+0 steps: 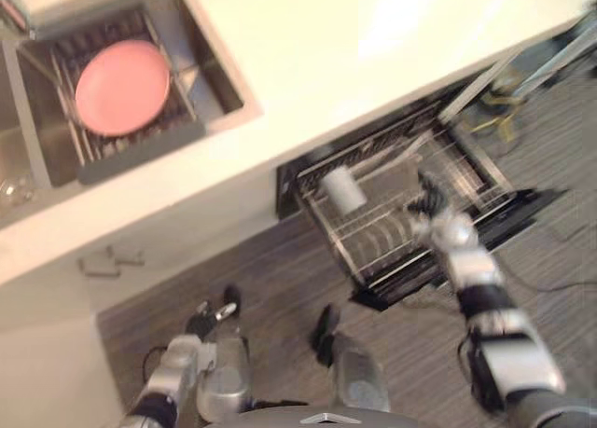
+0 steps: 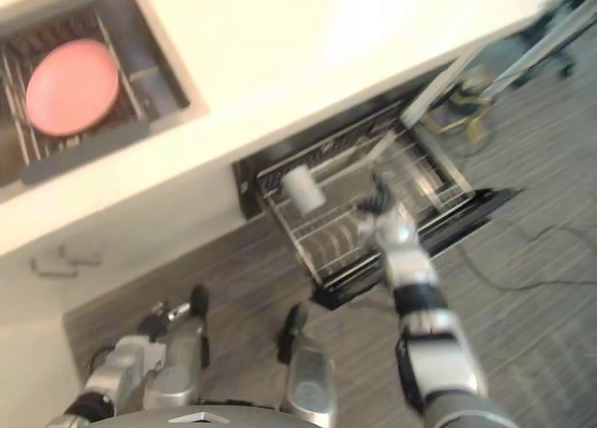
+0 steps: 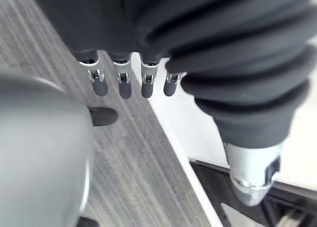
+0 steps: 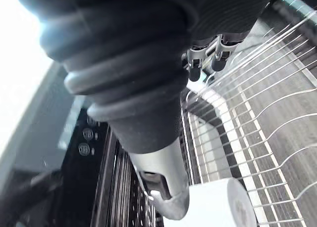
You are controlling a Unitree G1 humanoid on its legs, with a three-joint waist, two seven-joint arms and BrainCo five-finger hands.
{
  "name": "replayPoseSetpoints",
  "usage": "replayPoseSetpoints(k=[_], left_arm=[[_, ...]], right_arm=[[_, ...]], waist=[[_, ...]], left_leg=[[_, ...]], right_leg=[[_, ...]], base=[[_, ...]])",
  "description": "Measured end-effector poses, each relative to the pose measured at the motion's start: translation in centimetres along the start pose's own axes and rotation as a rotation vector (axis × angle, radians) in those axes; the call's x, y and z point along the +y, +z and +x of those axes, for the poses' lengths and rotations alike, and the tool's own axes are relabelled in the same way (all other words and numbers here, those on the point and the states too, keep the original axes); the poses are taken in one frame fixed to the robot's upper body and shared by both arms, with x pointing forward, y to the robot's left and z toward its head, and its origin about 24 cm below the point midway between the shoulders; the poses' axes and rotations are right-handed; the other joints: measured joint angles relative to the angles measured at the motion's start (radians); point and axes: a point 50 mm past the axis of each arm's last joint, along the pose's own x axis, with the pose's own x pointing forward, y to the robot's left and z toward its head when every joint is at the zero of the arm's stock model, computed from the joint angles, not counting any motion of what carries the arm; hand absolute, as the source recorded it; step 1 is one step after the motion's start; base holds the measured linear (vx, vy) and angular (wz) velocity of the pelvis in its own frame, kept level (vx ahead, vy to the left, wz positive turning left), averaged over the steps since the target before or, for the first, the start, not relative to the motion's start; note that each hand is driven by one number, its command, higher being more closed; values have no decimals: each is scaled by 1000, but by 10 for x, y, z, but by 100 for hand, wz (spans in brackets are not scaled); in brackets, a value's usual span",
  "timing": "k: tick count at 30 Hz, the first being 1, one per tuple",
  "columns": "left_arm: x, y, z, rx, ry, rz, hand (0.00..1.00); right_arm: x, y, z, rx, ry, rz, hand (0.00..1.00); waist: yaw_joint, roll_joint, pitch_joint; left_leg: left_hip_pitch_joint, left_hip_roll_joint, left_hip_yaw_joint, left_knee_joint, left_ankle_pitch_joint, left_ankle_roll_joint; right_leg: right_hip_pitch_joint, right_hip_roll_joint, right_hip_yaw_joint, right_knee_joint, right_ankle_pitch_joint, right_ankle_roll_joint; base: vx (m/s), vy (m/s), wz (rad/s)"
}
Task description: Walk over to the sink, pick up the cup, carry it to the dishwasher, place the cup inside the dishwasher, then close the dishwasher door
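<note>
One cup (image 1: 343, 189), and it's in the dishwasher: it lies on its side at the inner end of the pulled-out rack (image 1: 396, 246). Our right hand (image 1: 440, 221) hovers over the rack with its fingers (image 4: 219, 59) loose and spread, gripping nothing and apart from the cup. Our left hand (image 3: 124, 83) hangs low by the floor, fingers straight, also empty.

What could go wrong from here, as we see it:
- the rack sticks out over the dropped door (image 1: 534, 207), so swinging the door up without first pushing the rack in would probably jam it
- the cup is on its side rather than seated on the tines, so a shove on the rack might roll it
- fingertips so close to the wires could snag when the hand pulls away

Writing or labels: nothing we can read. A few small round marks on the dark panel in the right wrist view are too tiny to make out.
</note>
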Motion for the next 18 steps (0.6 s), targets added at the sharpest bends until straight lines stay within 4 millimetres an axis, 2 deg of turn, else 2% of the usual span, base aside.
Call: replayPoseSetpoints(k=[1, 2, 4, 6, 8, 10, 11, 12, 13, 14, 15, 18], left_arm=[[3, -6, -2, 20, 48, -75, 0], [6, -13, -4, 42, 84, -130, 0], [9, -25, -8, 84, 142, -205, 0], [16, -38, -11, 145, 174, -225, 0], [22, -50, -14, 207, 194, -241, 0], [28, -68, -20, 293, 205, -259, 0], [32, -86, -27, 364, 217, -272, 0], [37, -101, -35, 419, 237, -297, 0], [41, -121, -46, 485, 252, -308, 0], [42, -130, -52, 513, 258, -318, 0], [41, -144, -62, 559, 264, -336, 0], [42, -164, -78, 623, 286, -386, 0]], right_arm=[[0, -30, -16, 75, -53, 59, 0], [-2, -51, -28, 138, -102, 90, 0], [-11, -78, -46, 223, -212, 120, 0], [-26, -85, -59, 225, -313, 154, 0], [-36, -73, -64, 144, -360, 186, 0], [-42, -48, -68, -5, -348, 241, 0], [-40, -29, -69, -108, -295, 280, 0], [-35, -13, -71, -197, -216, 349, 0], [-25, 0, -73, -261, -107, 435, 0], [-20, 5, -74, -284, -49, 485, 0], [-8, 13, -75, -310, 65, 548, 0], [20, 23, -79, -345, 282, 624, 0]], waist=[[-18, -11, -33], [-29, -13, -67], [-45, -7, -124], [-65, 12, -162], [-80, 26, -175], [-87, 38, -184], [-87, 40, -186], [-86, 44, -196], [-85, 35, -212], [-82, 39, -223], [-75, 44, -239], [-53, 44, -252]], left_leg=[[35, -6, 15, 2, -7, -6], [59, -11, 25, 0, -16, -4], [98, -19, 34, -7, -29, -4], [149, -25, 49, -37, -30, -3], [178, -25, 55, -34, -41, -1], [211, -21, 65, -29, -51, -4], [240, -15, 78, -19, -65, -3], [263, -8, 82, -1, -82, -5], [278, -1, 86, 17, -101, -7], [286, 3, 88, 25, -111, -6], [293, 10, 95, 43, -129, -5], [300, 20, 90, 64, -140, -6]], right_leg=[[42, -7, -4, -10, -6, 10], [70, -11, -4, -20, -9, 16], [114, -15, -4, -50, -6, 26], [163, -15, -3, -82, -1, 34], [198, -14, -3, -94, 1, 37], [231, -10, 5, -102, 1, 38], [257, -4, 22, -107, 1, 37], [289, 1, 27, -116, 2, 37], [316, 9, 32, -129, 2, 36], [329, 12, 39, -136, 2, 36], [343, 20, 46, -146, 1, 34], [365, 29, 48, -153, -7, 28]], base=[[179, 44, 4], [126, 46, 5], [128, 53, -8], [86, 49, -14], [-3, 13, -11], [-6, -5, -18], [-5, -20, -25], [-7, -24, -26], [-5, -21, -15], [-21, -18, -16], [-14, -13, -15], [-20, -13, -1]])
